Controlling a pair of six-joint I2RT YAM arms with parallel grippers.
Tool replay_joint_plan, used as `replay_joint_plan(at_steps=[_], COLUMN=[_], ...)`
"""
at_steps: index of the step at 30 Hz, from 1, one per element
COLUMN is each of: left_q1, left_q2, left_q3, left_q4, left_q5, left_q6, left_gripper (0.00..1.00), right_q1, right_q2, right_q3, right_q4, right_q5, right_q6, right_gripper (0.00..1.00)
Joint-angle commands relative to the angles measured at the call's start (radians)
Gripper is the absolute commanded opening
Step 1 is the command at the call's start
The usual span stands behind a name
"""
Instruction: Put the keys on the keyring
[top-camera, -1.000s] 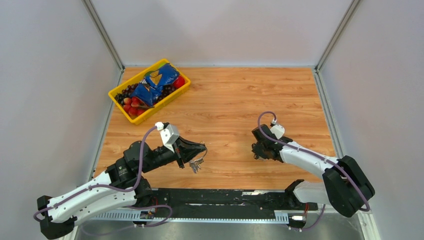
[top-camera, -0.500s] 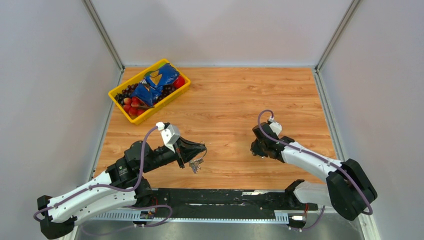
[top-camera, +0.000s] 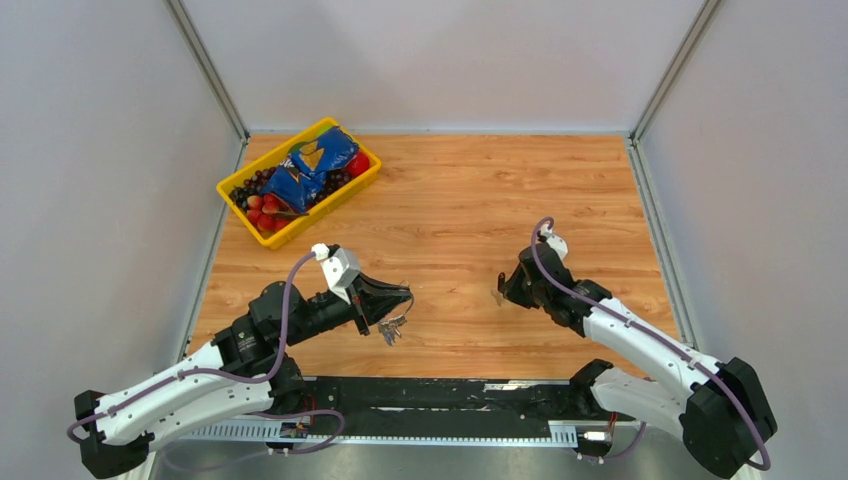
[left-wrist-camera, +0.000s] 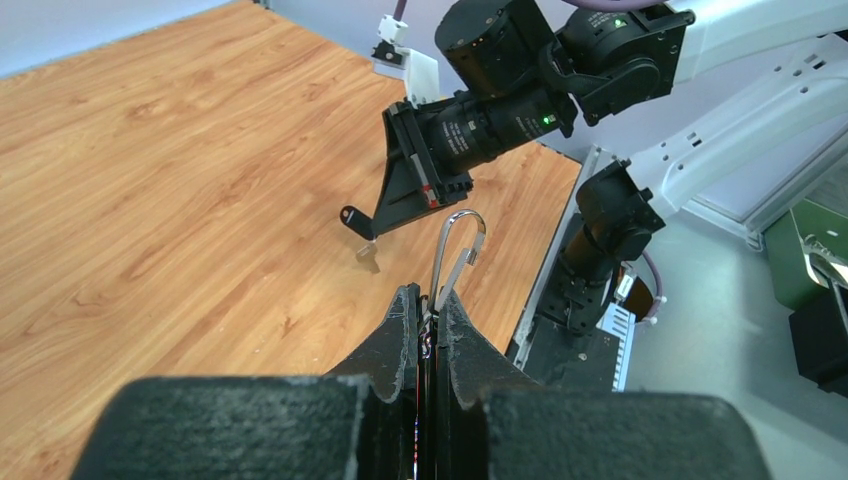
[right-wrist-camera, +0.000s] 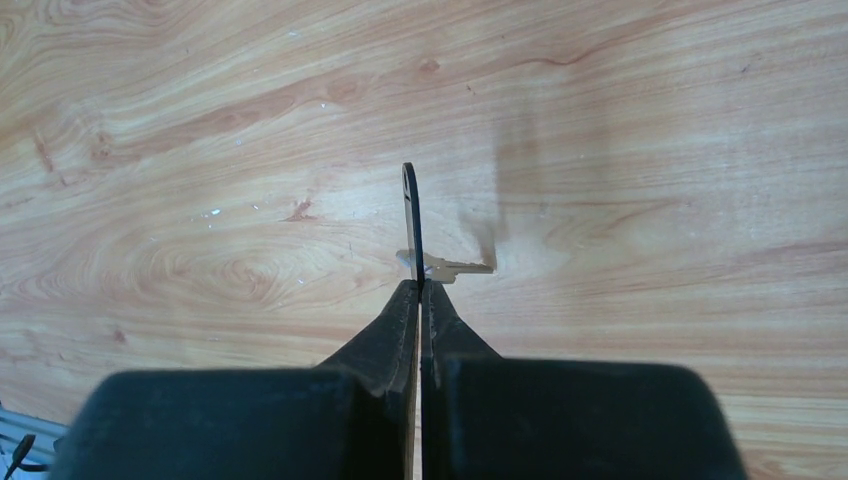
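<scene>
Your left gripper (left-wrist-camera: 428, 300) is pinched narrow on the keyring (left-wrist-camera: 458, 252); the thin silver loop stands up out of the fingertips and points towards the right arm; in the top view the same gripper (top-camera: 402, 296) sits left of centre, near the front of the wooden table (top-camera: 460, 200), and a small cluster of keys (top-camera: 392, 328) hangs from the ring just below and nearer than its fingers. That cluster hangs clear of the wood.

Your right gripper (right-wrist-camera: 420, 285) is clamped tight on a key with a black head (right-wrist-camera: 411, 215); the black head sticks up edge-on between the fingertips, its hole at the top, and the silver blade (right-wrist-camera: 455, 267) juts out to one side, above the wood; a blurred shadow lies on the table just beside it. From the left wrist view this key (left-wrist-camera: 352, 217) sits at the tip of the right gripper, near the ring's loop but apart from it; it is not yet threaded.

In the far left corner stands a yellow basket (top-camera: 335, 203) holding a blue bag (top-camera: 310, 165) and red strawberries (top-camera: 262, 210), well apart from both grippers.
</scene>
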Motion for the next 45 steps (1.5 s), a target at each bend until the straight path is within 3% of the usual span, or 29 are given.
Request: replay_joint_plan(at_steps=[1,7,8,10,13,20,24,30,35,45], left_q1=[-0.006,-0.005,-0.005,-0.004,-0.004,-0.005,-0.005,-0.004,-0.005,-0.005], left_q2=[0.011,0.03,0.034,0.042,0.056,0.089,0.097,0.085,0.061,-0.009], left_q3=[0.035,0.039,0.039,0.041,0.045,0.051,0.051,0.045,0.04,0.038], left_q4=[0.047,0.047,0.047,0.047,0.049,0.069,0.073,0.07,0.062,-0.007], left_q5=[0.006,0.013,0.013,0.013,0.015,0.028,0.029,0.023,0.008,-0.03], left_q6=[0.002,-0.006,-0.006,-0.004,-0.002,-0.003,-0.003,-0.01,-0.021,-0.045], left_gripper=[0.0,0.0,0.0,0.0,0.0,0.0,0.0,0.0,0.0,0.0], right_q1=[-0.003,-0.002,-0.003,-0.003,-0.003,-0.003,-0.001,0.019,0.068,0.358], right_q2=[0.013,0.011,0.011,0.002,-0.035,-0.05,0.005,0.047,0.051,0.16], right_q3=[-0.007,-0.086,-0.092,-0.095,-0.082,0.025,0.052,0.064,0.085,0.249], right_q4=[-0.002,-0.016,-0.032,-0.059,-0.07,-0.122,-0.12,-0.092,-0.053,-0.051], right_q5=[-0.049,-0.078,-0.069,-0.058,-0.058,-0.04,-0.124,-0.208,-0.219,0.116], right_q6=[-0.031,-0.056,-0.06,-0.06,-0.063,-0.167,-0.223,-0.39,-0.469,-0.669], right_gripper=[0.0,0.0,0.08,0.37,0.46,0.49,0.49,0.41,0.42,0.5])
